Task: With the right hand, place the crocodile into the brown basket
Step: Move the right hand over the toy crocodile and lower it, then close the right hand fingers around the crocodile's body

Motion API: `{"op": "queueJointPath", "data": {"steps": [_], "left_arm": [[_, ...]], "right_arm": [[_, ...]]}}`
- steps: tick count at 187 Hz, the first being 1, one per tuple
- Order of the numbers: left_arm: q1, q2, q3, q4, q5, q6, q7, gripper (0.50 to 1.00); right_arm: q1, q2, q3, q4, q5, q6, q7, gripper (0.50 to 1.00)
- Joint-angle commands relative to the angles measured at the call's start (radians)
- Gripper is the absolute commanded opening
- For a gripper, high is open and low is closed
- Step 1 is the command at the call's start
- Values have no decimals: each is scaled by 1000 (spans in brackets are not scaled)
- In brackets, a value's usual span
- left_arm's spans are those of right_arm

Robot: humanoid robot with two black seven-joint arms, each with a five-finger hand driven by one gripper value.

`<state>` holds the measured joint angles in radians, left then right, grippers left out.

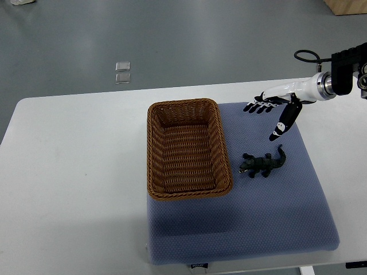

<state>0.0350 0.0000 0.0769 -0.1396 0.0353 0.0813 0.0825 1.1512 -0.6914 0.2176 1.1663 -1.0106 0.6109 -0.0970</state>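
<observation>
A small dark green toy crocodile [262,163] lies on the blue mat [275,212], just right of the brown wicker basket [153,149]. The basket is rectangular and holds nothing. My right hand [272,110] comes in from the upper right edge and hovers above the mat's far side, up and to the right of the crocodile. Its fingers are spread and hold nothing; the thumb [282,126] points down toward the crocodile's tail without touching it. No left arm shows anywhere in the view.
The mat and basket rest on a white table [74,172]. Beyond the table's far edge is grey floor with a small pale marker [122,73]. A wooden corner [347,6] shows at top right.
</observation>
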Motion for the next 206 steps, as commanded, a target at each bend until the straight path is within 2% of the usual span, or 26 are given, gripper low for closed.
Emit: {"op": "queueJointPath", "data": {"steps": [1,19,67,125,206], "left_arm": [[0,0,0,0,0,0,0,1000],[0,0,0,0,0,0,0,1000],[-1,0,0,0,0,0,0,1000],[0,0,0,0,0,0,0,1000],[-1,0,0,0,0,0,0,1000]], "right_arm": [[-45,15,-1,3,-14,0,-1,930],[-73,26,-1,1,-19,0,-1,930],[-128,23,-23,-14,-114,-98,-1,930],[-171,26,-20,-14,-114,-157,0,928],[-214,26,-18,-14,-114,-186,8,926]]}}
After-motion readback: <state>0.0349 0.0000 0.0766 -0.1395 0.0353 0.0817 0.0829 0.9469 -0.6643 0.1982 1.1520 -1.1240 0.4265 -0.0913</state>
